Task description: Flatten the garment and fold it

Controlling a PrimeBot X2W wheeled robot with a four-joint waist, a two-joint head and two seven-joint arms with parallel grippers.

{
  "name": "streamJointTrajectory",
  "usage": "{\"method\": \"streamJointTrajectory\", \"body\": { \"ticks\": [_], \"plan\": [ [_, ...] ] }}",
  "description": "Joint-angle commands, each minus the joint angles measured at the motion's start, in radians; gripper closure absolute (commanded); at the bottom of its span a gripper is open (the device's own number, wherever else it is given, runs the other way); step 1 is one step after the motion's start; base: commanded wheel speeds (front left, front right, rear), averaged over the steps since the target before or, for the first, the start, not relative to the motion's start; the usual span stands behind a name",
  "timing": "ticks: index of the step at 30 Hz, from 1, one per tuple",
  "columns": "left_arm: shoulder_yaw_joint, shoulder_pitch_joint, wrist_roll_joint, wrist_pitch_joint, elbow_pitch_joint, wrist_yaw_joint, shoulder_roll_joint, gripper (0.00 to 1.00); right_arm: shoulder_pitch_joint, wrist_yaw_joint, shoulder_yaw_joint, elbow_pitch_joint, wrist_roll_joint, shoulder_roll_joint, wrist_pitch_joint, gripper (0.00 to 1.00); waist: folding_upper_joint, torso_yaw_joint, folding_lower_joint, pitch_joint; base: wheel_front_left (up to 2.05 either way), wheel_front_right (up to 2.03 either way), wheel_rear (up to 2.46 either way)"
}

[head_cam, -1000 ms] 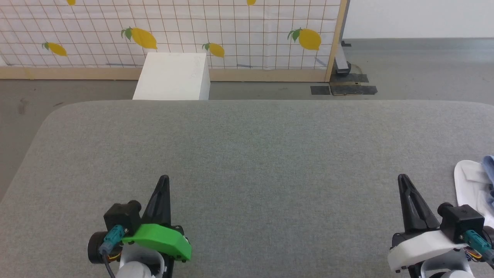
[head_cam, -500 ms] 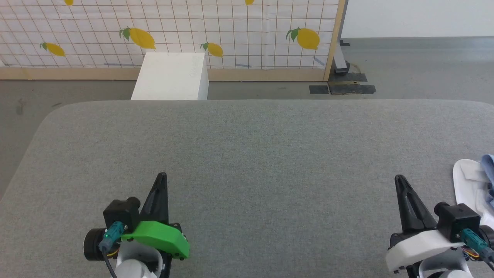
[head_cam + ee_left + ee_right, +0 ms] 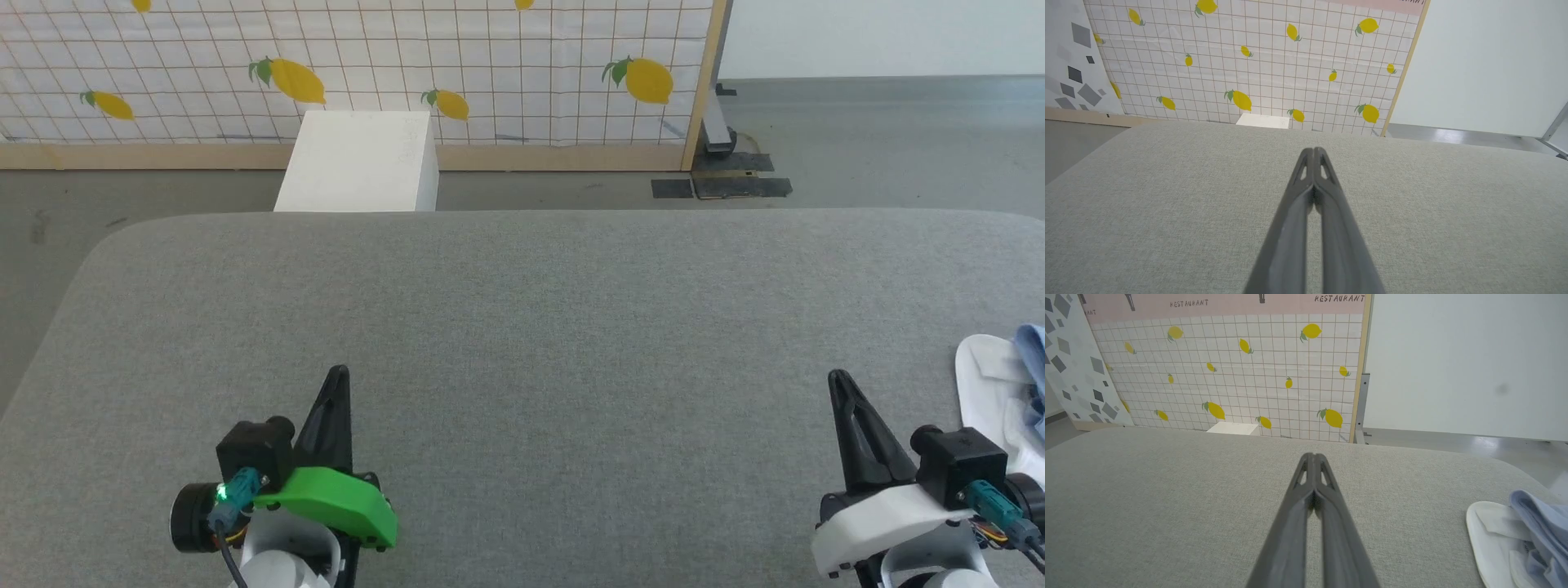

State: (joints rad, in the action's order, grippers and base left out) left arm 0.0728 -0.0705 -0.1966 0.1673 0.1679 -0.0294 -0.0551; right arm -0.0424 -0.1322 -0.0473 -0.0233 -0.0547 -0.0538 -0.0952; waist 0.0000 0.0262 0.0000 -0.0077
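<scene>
Worktop [image 3: 531, 327]: one big grey fabric-covered slab with rounded far corners. Everything I'm working with sits on it.
Lemon screen [image 3: 408, 65]: one, a white grid panel with yellow lemons, standing on the floor past the far edge.
White box [image 3: 359, 163]: one, on the floor between the screen and the worktop.
Garment [image 3: 992, 384]: one, bunched up. I can see a white collar-ish piece with light blue folds against it, and the rest runs off the right edge of my head view.
Garment spot: on the worktop at the robot's far right, near the front edge.
Left gripper [image 3: 336, 376]: one, jaws pressed together with nothing in them, well apart from the garment.
Right gripper [image 3: 839, 380]: one, jaws closed and empty too. The garment lies near them on their right side, not touching.
</scene>
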Motion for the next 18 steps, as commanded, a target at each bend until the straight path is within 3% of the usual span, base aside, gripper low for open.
{"method": "streamJointTrajectory", "body": {
  "ticks": [1, 18],
  "plan": [
    [-0.006, 0.019, 0.021, -0.008, -0.009, 0.006, 0.002, 1.0, 0.013, 0.0, 0.003, 0.006, 0.008, 0.001, 0.008, 1.0, 0.0, 0.0, 0.0, 0.0, 0.0, 0.0, 0.0],
    [-0.02, 0.03, 0.058, -0.042, -0.043, 0.011, 0.003, 1.0, 0.019, 0.001, 0.012, 0.01, 0.018, 0.002, 0.026, 1.0, 0.0, -0.006, 0.0, 0.002, 0.0, 0.0, 0.0]
  ]
}}
